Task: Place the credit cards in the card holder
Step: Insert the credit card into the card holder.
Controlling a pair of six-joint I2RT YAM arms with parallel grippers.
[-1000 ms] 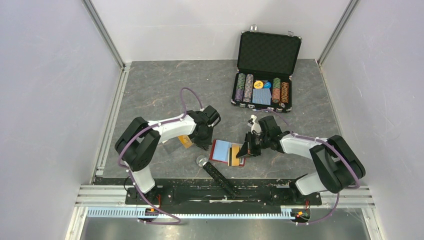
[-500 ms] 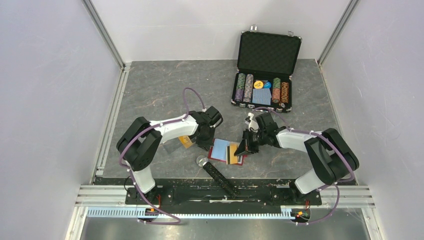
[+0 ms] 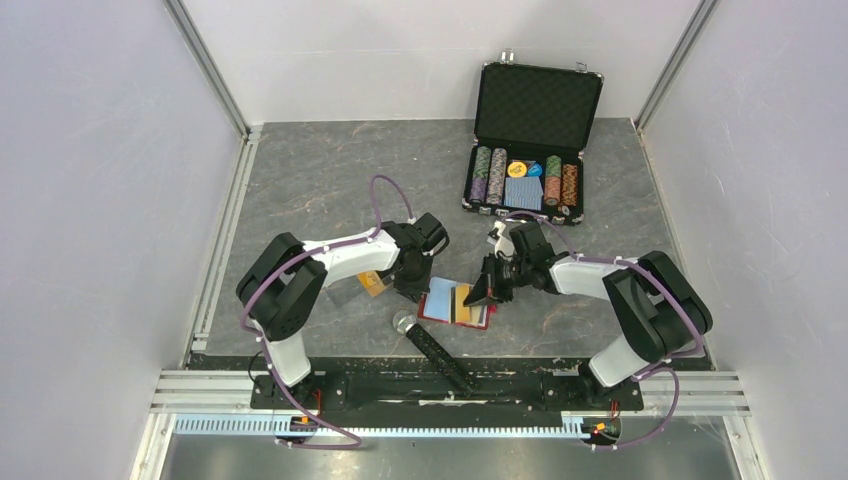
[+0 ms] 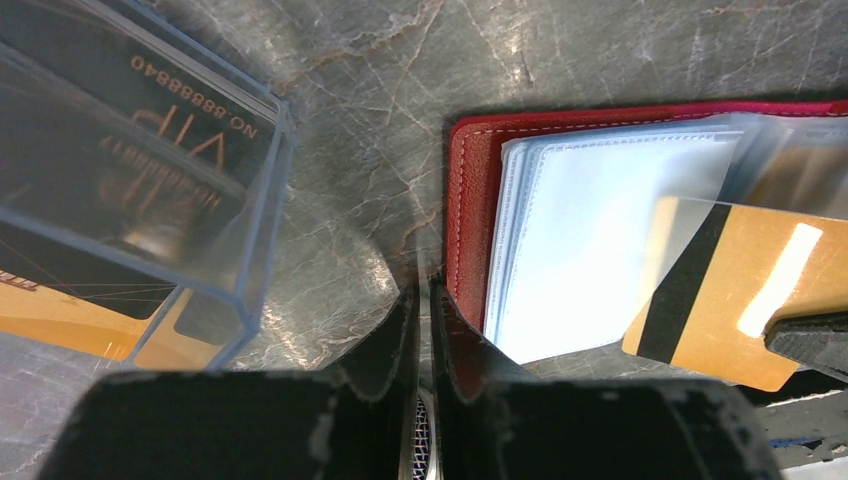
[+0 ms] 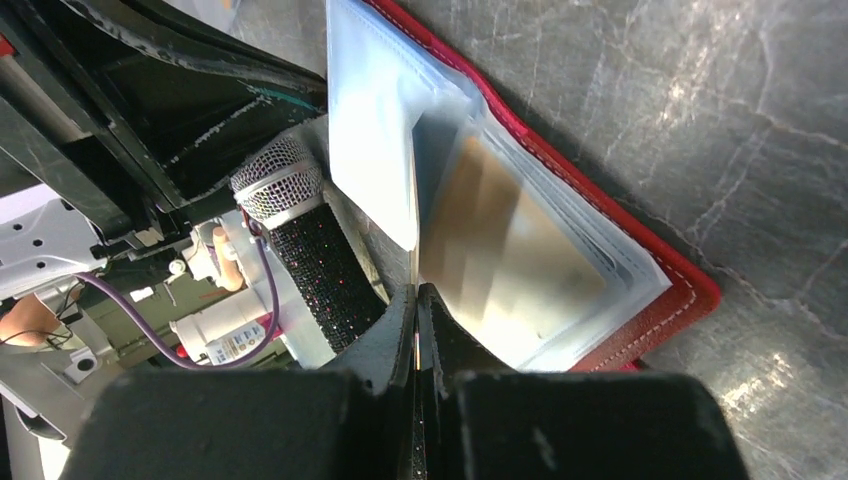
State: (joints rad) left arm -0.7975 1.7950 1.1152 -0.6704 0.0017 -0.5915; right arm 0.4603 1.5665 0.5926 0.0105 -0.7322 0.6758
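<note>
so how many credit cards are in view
3. One shiny gold card with a black stripe sits partly in the red leather card holder. A black VIP card and an orange-gold card show at the clear plastic case. Others may be hidden.

The tool [image 5: 416, 300] is seen clamped tight at the bottom of the frame, with the card [image 5: 500, 240] pinched edge-on between its tips. The card's far part is tucked inside a clear sleeve, and its gold face is blurred behind the plastic, with a darker stripe across it. The red holder [image 5: 690, 290] is laid open on the grey marbled surface [image 5: 650, 100], its pale blue sleeves [image 5: 370, 130] fanned toward the top. Just left of the holder a microphone [image 5: 300, 230] is spotted, with a silver mesh head and a black glittery body. A purple cable [image 5: 150, 320] is looped at lower left.
</note>
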